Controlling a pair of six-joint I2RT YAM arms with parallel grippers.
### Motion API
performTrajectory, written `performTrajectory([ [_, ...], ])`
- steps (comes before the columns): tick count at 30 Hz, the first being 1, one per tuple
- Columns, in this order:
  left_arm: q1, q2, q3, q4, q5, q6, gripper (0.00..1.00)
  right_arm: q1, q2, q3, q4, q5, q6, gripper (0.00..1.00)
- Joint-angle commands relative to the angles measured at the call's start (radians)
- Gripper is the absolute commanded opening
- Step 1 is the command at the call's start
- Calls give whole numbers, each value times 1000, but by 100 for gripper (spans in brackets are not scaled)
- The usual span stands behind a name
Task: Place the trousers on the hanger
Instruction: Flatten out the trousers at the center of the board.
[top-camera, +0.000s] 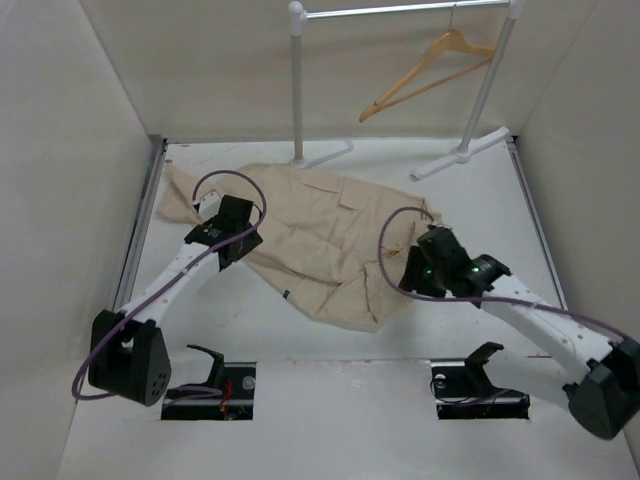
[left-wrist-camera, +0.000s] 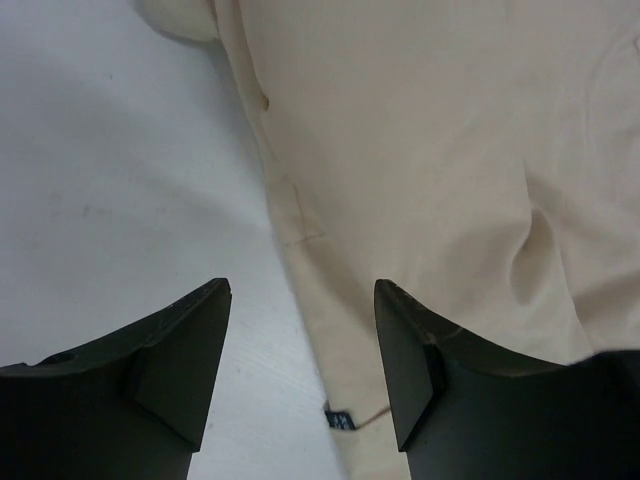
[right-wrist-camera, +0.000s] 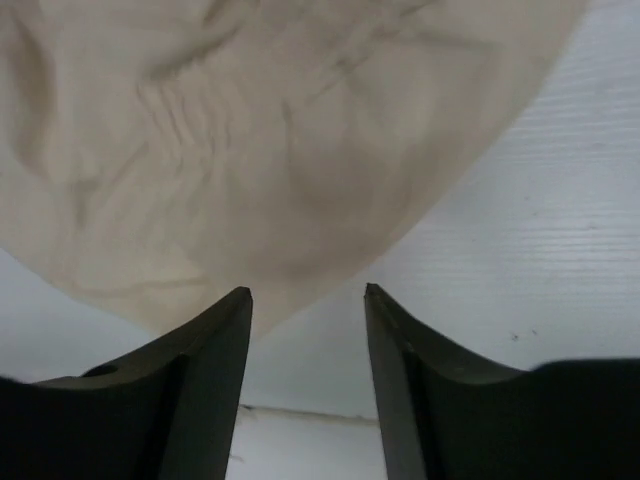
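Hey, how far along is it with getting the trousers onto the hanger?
Nothing looks done yet. The trousers lie crumpled on the table, and the hanger hangs bare on the clothes rail. In hand: the left gripper and right gripper are both open at the cloth's edges, gripping nothing. Left to do: grasp, lift and drape the trousers over the hanger.
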Motion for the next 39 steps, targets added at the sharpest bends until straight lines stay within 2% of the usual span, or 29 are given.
performTrajectory([
  [1,65,78,69,130,30,55,58,159,135,124,73,66,6,63],
  [4,120,129,83,176,53,55,60,222,298,224,115,114,-14,66],
  [12,176,285,131,251,133,55,62,222,610,373,138,186,-68,65],
  [15,189,334,151,257,136,49,61,214,660,377,136,240,-62,53],
  [17,197,359,166,259,137,45,60,205,653,374,127,276,-42,25],
  [18,199,367,174,259,137,43,58,202,627,368,120,299,-23,16],
  [19,200,373,180,260,137,42,55,201,587,359,107,319,-10,11],
  [22,203,376,189,263,137,31,42,193,417,315,48,370,43,9],
  [26,206,344,181,256,134,6,16,149,82,163,-89,375,179,7],
  [28,215,322,175,243,136,-9,11,87,-92,62,-179,327,288,4],
  [31,235,254,154,205,125,-24,11,-60,-363,-70,-299,205,432,0],
  [33,263,189,128,167,111,-26,21,-172,-515,-103,-372,149,480,0],
  [36,341,70,60,116,71,-24,38,-333,-634,-88,-437,126,466,0],
  [39,416,26,6,98,86,-17,43,-488,-640,-49,-445,122,371,0],
])
